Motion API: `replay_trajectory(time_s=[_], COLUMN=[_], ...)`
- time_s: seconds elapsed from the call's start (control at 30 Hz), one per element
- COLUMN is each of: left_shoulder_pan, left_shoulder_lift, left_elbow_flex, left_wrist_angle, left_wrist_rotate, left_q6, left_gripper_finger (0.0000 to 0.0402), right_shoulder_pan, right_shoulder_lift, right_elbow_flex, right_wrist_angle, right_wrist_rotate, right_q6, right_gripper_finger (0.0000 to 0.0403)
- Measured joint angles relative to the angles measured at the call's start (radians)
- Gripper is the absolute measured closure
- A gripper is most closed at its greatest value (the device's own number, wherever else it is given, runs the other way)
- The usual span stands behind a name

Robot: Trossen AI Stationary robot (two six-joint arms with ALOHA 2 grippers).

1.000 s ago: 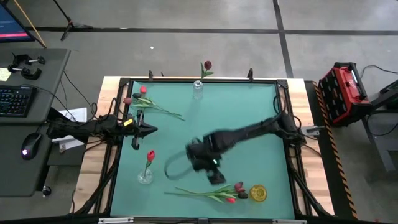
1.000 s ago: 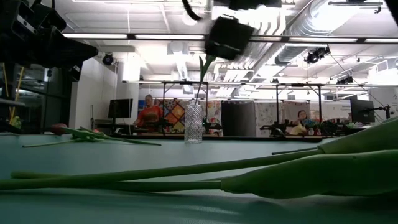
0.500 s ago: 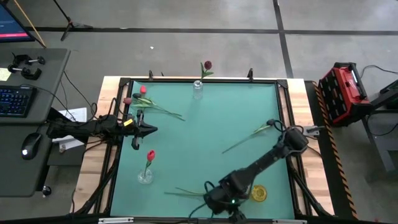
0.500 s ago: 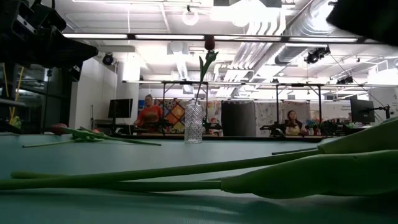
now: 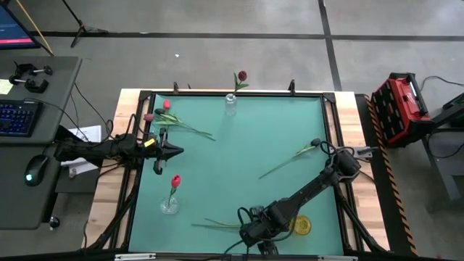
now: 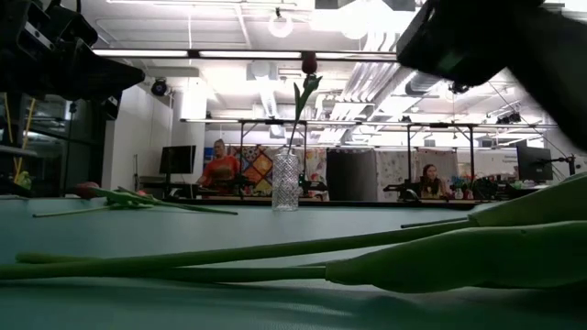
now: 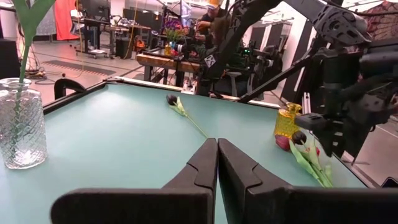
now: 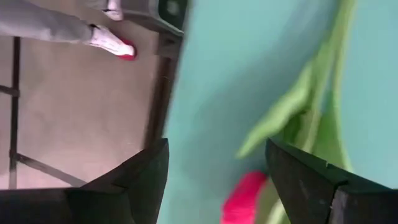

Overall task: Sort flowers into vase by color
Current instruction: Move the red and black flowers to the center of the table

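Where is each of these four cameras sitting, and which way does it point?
High view: overhead, straight down on the table, both arms.
Low view: table height, looking level across at the far vase; the right arm looms overhead.
Left wrist view: on the waiting left arm, past its shut left gripper.
Right wrist view: past the open right gripper onto the red flowers.
Shared: the far vase.

You have a green table (image 5: 239, 138) carrying two glass vases (image 5: 230, 104) (image 5: 169, 206), loose flowers (image 5: 177, 123) (image 5: 286, 161) (image 5: 225, 225) lying flat, and a small yellow jar (image 5: 301, 225) near its front edge.
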Motion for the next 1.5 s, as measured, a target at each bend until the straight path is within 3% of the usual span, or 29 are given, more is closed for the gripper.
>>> replay_trajectory(time_s=[0.33, 0.73, 0.8, 0.93, 1.1, 1.33, 1.5], left_shoulder_pan=[0.0, 0.0, 0.0, 0.0, 0.0, 0.0, 0.0], left_shoulder_lift=[0.0, 0.0, 0.0, 0.0, 0.0, 0.0, 0.0], left_elbow_flex=[0.0, 0.0, 0.0, 0.0, 0.0, 0.0, 0.0], left_wrist_angle=[0.0, 0.0, 0.0, 0.0, 0.0, 0.0, 0.0], left_wrist_rotate=[0.0, 0.0, 0.0, 0.0, 0.0, 0.0, 0.0], left_q6=[0.0, 0.0, 0.0, 0.0, 0.0, 0.0, 0.0], left_gripper_finger=[0.0401, 0.0401, 0.0401, 0.0401, 0.0401, 0.0401, 0.0401], right_shoulder_pan=[-0.075, -0.179, -0.204, -0.236, -0.16, -0.039, -0.024], right_shoulder_lift=[0.009, 0.021, 0.017, -0.013, -0.026, -0.015, 0.02], right_elbow_flex=[-0.011, -0.011, -0.009, -0.008, -0.007, -0.009, -0.01], right_wrist_angle=[0.01, -0.029, -0.034, 0.005, 0.004, 0.034, 0.042], right_wrist_rotate=[-0.084, 0.202, 0.179, -0.008, -0.182, -0.198, -0.196], right_q6=[-0.006, -0.003, 0.032, 0.1, 0.102, 0.158, 0.177], right_gripper_finger=[0.0149, 0.0149, 0.0149, 0.0149, 0.0149, 0.0149, 0.0149])
